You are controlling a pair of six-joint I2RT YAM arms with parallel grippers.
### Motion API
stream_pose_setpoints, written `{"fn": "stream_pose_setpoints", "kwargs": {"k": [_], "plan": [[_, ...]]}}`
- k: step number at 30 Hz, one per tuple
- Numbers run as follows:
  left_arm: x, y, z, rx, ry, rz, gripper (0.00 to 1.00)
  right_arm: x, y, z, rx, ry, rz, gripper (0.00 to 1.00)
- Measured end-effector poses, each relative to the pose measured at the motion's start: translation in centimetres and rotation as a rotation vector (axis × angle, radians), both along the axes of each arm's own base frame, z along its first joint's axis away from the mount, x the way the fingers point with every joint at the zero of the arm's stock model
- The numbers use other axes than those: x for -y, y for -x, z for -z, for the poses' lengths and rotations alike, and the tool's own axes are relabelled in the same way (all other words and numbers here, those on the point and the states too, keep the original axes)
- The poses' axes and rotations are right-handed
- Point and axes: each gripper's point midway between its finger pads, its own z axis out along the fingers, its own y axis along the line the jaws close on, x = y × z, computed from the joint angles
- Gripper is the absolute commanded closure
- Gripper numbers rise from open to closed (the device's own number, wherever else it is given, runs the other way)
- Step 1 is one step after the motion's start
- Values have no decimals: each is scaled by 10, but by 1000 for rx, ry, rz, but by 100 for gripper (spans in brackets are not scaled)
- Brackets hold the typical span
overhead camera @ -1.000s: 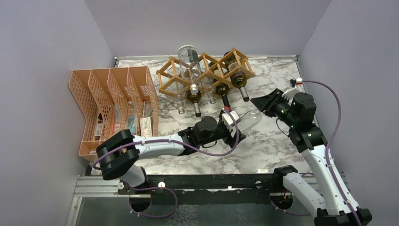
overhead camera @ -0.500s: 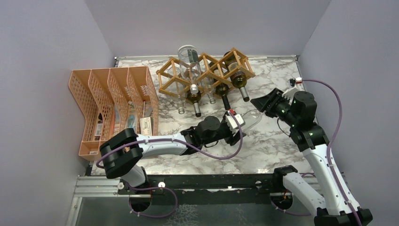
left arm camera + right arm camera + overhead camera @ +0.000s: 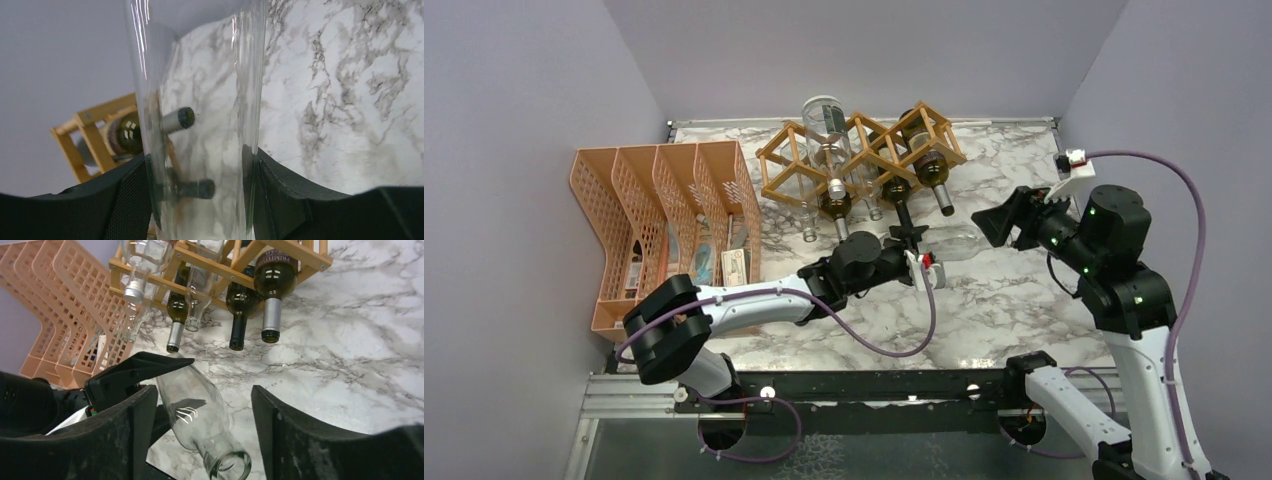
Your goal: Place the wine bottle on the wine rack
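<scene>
A clear empty wine bottle (image 3: 952, 241) hangs level above the marble table, mouth pointing right. My left gripper (image 3: 916, 252) is shut on its body; in the left wrist view both black pads (image 3: 127, 200) press the glass (image 3: 200, 125). My right gripper (image 3: 990, 222) is open just off the bottle's mouth end. In the right wrist view the neck (image 3: 220, 450) sits between the spread fingers (image 3: 295, 430) without touching them. The wooden lattice wine rack (image 3: 864, 150) stands at the back, holding dark and clear bottles.
An orange mesh file organiser (image 3: 664, 220) stands at the left with papers in it. Bottle necks (image 3: 904, 212) stick out of the rack's front toward the held bottle. Walls close in the table at the left, the back and the right.
My left gripper has shut on the bottle and carried it a little toward the rack. My right gripper has let go of the neck, opened wide and drawn back to the right.
</scene>
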Motion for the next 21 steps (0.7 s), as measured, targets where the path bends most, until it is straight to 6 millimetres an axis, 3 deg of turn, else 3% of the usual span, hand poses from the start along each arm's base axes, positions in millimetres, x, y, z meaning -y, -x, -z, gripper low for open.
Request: {"fn": "stream_pose_setpoints", "kwargs": {"k": [4,8,16,21], "plan": [[-2,0,-22,206,-53,83,100,5,13,-24,82,93,-49,19],[2,-2,-44,391,-96,132,100,5,26,-33,133,148,-104,19],[12,-1,-93,721,-141,184,100,-15,40,-21,120,154,-271,19],[18,7,-93,808,-185,260,100,-21,42,-10,93,143,-317,19]]}}
